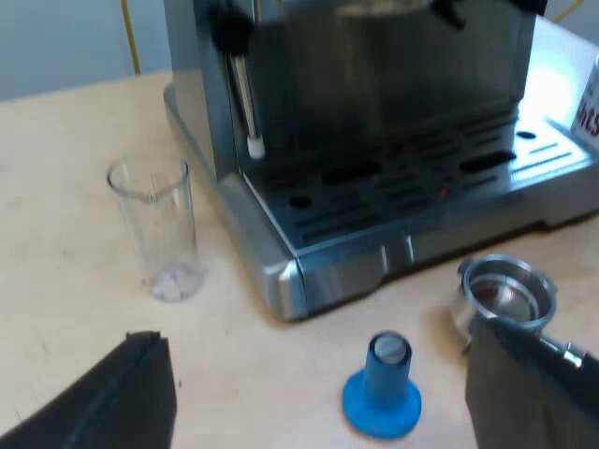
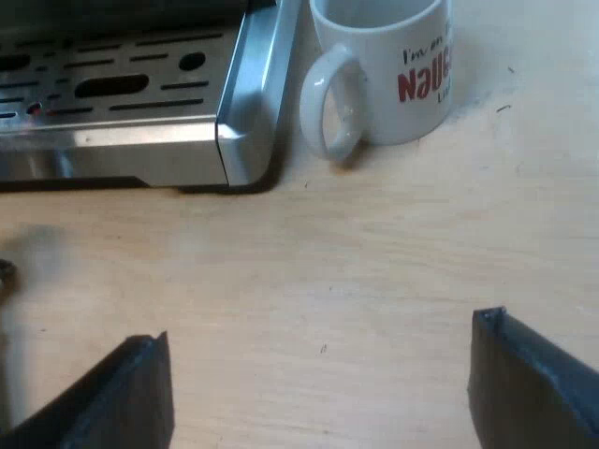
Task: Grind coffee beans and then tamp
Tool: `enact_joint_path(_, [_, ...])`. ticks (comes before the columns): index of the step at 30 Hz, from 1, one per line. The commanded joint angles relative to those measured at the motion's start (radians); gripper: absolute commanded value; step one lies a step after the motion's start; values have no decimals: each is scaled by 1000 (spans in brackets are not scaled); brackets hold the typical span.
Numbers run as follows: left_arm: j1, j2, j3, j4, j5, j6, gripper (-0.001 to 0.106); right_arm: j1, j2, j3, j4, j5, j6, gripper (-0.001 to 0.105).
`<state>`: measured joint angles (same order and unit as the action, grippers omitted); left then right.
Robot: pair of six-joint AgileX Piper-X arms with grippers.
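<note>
A blue tamper [image 1: 382, 393] stands upright on the wooden table in front of the espresso machine [image 1: 374, 140]. Beside it lies the metal holder [image 1: 505, 292], its basket facing up with brown coffee traces inside; its handle is hidden behind one of my left fingers [image 1: 529, 393]. My left gripper [image 1: 318, 398] is open and hovers just above the tamper, fingers wide on either side. A measuring glass [image 1: 159, 224] stands empty by the machine's corner. My right gripper [image 2: 318, 393] is open above bare table, short of the white mug [image 2: 384, 70].
The machine's drip tray [image 2: 122, 94] juts out toward both grippers, with its metal corner close to the mug's handle. A steam wand [image 1: 245, 103] hangs over the tray. The mug carries red lettering.
</note>
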<state>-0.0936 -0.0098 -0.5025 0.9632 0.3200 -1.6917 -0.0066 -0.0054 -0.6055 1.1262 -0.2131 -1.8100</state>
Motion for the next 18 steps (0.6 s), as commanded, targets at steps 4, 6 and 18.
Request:
enact_joint_path(4, [-4, -42, 43, -50, -4, -2, 66, 0, -47, 27, -7, -9, -10, 67])
enact_joint_path(6, [-4, -42, 43, -50, -4, -2, 66, 0, -47, 40, -7, -9, -10, 67])
enact_joint_path(18, [-4, -42, 43, -50, -1, -2, 66, 0, -47, 43, -8, -9, -2, 67])
